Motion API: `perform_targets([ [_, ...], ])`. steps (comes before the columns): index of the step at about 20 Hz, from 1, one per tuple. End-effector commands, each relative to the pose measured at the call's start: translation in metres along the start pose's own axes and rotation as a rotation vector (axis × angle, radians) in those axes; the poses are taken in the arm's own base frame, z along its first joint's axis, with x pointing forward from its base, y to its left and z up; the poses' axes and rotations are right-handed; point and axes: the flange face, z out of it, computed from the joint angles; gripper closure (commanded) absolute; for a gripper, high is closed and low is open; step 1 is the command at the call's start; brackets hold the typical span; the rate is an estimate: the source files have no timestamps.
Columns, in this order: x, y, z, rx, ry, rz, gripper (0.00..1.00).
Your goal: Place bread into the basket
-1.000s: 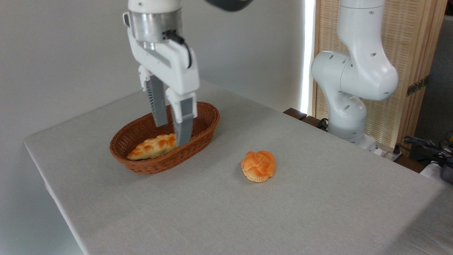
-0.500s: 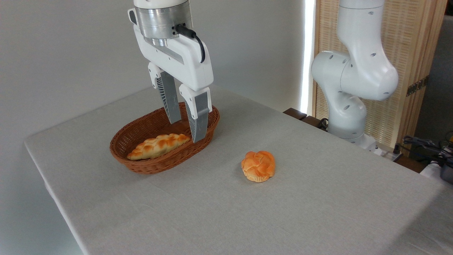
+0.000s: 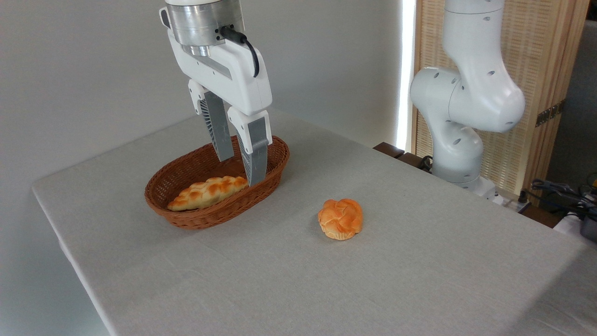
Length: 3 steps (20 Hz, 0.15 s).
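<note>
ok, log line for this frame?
hand: open, above basket | bread: lying in basket, released | bun: on table, outside basket

One long braided golden-yellow loaf (image 3: 208,192) is lying in view, just below and left of the spread jaws. One oval reddish-brown wicker basket (image 3: 186,219) is sitting beneath those jaws. One small round orange knotted bun (image 3: 341,218) is resting well right of the jaws. One two-finger gripper (image 3: 240,169) is showing.

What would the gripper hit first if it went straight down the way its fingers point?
Probably the basket floor by the bread's right tip. The open gripper hangs over that end; depth is unclear, so it might touch the bread.
</note>
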Motion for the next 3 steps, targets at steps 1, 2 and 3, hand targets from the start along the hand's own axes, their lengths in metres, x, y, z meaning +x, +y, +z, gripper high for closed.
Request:
perform_targets([
  [1,-0.001,-0.0012,-0.0034,-0.011,-0.024,-0.008,0.0],
  [2,-0.001,-0.0012,-0.0034,-0.011,-0.024,-0.006,0.0],
  [3,-0.001,-0.0012,-0.0034,-0.011,-0.024,-0.006,0.0],
])
